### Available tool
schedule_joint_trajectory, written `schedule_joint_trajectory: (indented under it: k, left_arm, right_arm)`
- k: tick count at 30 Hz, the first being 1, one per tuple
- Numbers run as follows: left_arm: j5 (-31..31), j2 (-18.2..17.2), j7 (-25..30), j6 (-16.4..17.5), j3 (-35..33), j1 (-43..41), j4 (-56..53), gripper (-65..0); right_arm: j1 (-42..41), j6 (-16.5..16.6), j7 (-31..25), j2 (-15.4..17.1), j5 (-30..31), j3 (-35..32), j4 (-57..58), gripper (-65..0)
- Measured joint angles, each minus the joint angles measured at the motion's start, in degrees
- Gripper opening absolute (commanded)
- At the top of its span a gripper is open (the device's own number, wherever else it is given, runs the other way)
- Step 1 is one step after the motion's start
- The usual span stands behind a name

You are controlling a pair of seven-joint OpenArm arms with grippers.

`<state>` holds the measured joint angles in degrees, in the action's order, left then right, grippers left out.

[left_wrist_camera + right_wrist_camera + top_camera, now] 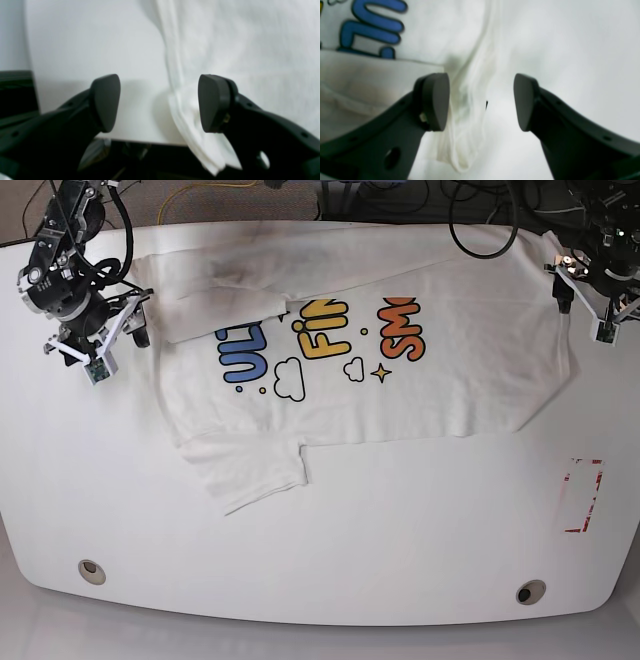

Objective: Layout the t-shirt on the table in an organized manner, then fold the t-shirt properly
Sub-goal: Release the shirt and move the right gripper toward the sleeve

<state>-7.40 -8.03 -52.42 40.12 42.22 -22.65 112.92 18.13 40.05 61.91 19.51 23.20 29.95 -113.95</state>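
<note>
From the base view, nearest me lies bare table (320,570), with two grommet holes (91,571) and a red-and-white tape mark (583,496) toward my left side. Beyond that the t-shirt (400,380) lies spread print-up across the far half of the table, one sleeve (250,475) pointing back toward me and an upper flap folded over near the far edge, so the layout looks only partly tidied. At the far corners are my arms: my right gripper (481,101) hangs with its jaws apart over a bunched, wrinkled edge of cloth beside the blue lettering (373,27), holding nothing; my left gripper (158,102) stands wide open at the table's rim, where the shirt's hem (200,140) droops over the edge, one pad just beside the fabric. The cloth looks light, limp and soft; I judge it will sag, crease and drag rather than slide stiffly, so a pinch must take a doubled hem or seam edge, both arms lifting together to keep it flat
</note>
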Motion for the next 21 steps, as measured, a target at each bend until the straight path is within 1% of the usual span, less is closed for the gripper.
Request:
schedule_joint_trajectory:
  k: [6,10,13,16,21]
  left_arm:
    - [-0.1,0.2,0.5,0.0,0.0,-0.3,-0.1,-19.2]
    - [0.1,0.2,-0.3,0.0,-0.8,0.2,-0.2,-19.2]
    - [-0.1,0.3,-0.2,0.0,-1.0,1.8,-0.5,-19.2]
    - [-0.1,0.2,0.2,0.0,-0.9,3.7,-1.5,-19.2]
    - [0.8,0.2,-0.1,0.0,-0.1,5.8,-2.3,-19.2]
  right_arm:
    - [4.5,0.1,0.2,-0.8,0.7,2.4,0.1,-27.1]
    - [4.4,-0.2,-1.0,-1.1,-0.7,2.6,0.5,-27.1]
    - [2.6,-0.1,-3.1,-2.1,-0.2,2.4,0.5,-27.1]
    - [-0.5,0.2,-3.1,-2.5,0.2,1.9,0.9,-27.1]
    - [-7.5,-0.1,-3.1,-2.0,-0.2,-0.1,6.0,-27.1]
